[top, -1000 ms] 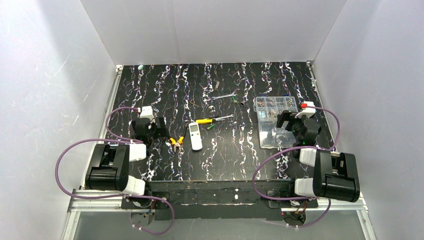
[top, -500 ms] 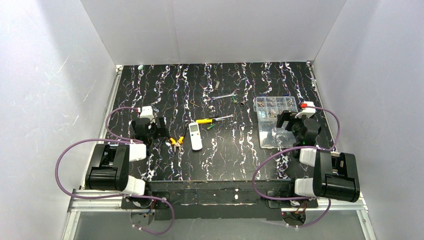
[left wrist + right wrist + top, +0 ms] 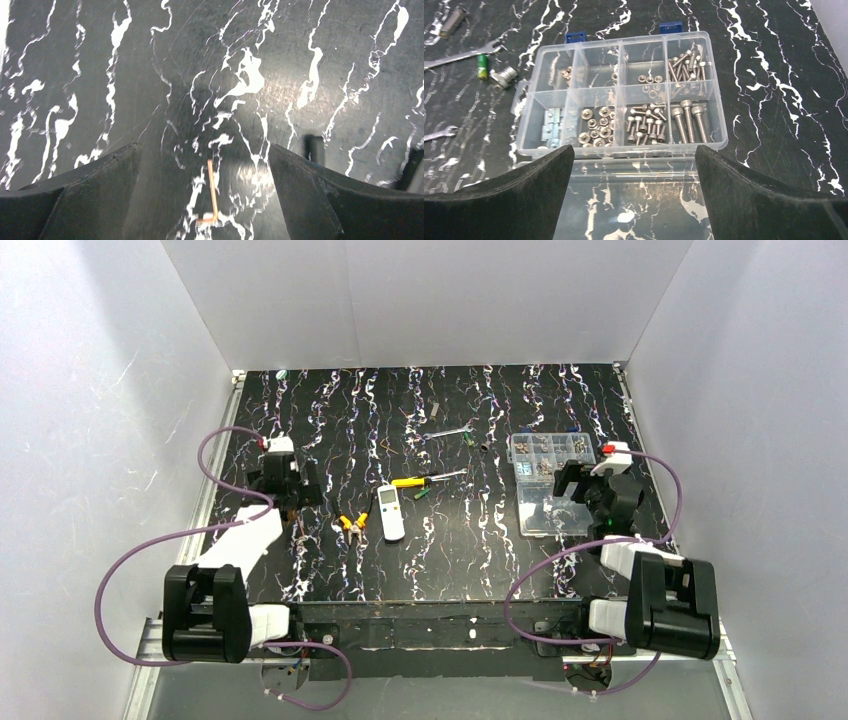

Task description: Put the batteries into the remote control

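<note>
Remote control: one; batteries: two, well apart; screwdriver: one.

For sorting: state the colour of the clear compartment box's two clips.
Blue clips on the clear plastic box; right wrist view best.

Black arms with white links, purple cables
</note>
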You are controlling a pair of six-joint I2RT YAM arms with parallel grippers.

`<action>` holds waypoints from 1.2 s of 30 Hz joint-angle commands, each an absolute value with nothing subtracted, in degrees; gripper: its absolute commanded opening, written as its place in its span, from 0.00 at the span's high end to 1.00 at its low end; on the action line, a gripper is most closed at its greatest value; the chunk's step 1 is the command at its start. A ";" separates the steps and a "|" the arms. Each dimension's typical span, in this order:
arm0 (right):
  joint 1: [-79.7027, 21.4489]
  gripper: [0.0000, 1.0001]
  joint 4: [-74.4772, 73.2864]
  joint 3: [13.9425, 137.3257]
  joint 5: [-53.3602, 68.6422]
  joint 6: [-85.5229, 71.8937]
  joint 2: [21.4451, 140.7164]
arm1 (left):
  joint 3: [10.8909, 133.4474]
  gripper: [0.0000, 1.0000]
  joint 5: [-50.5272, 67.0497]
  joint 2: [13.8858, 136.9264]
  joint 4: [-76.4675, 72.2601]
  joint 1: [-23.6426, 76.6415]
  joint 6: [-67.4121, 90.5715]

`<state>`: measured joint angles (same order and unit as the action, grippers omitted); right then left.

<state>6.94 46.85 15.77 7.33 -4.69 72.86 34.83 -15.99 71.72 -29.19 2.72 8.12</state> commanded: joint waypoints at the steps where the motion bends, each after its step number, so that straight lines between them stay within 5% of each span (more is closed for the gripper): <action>1: 6.71 0.00 30.38 23.48 10.75 -8.65 63.97 | 46.26 0.00 -20.05 70.66 -5.45 2.49 12.13; 7: 6.70 0.00 20.76 25.00 8.97 -17.31 50.12 | 55.40 0.01 -25.13 70.66 3.64 2.28 16.39; 13: 7.07 0.00 -3.91 34.28 -15.94 -30.82 50.12 | 66.38 0.00 -22.32 73.24 14.38 0.24 19.02; 19: 7.11 0.00 -6.48 38.91 -7.56 -30.99 53.53 | 69.31 0.00 -21.27 75.59 17.08 0.09 28.81; 24: 5.49 0.10 -4.44 43.04 5.52 -35.15 57.40 | 67.94 0.01 -19.46 74.54 19.69 -6.01 36.81; 30: -37.59 0.13 -8.05 59.43 -9.15 -33.61 78.66 | 64.76 0.01 -2.74 71.46 19.22 -6.04 33.22; 36: -51.70 0.14 -8.22 68.94 -6.38 -37.15 95.68 | 59.96 0.00 6.05 69.10 18.63 -0.91 32.17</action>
<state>-45.91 -8.62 64.23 -7.33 -34.26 89.03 62.28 -2.02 70.78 14.41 -3.70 33.43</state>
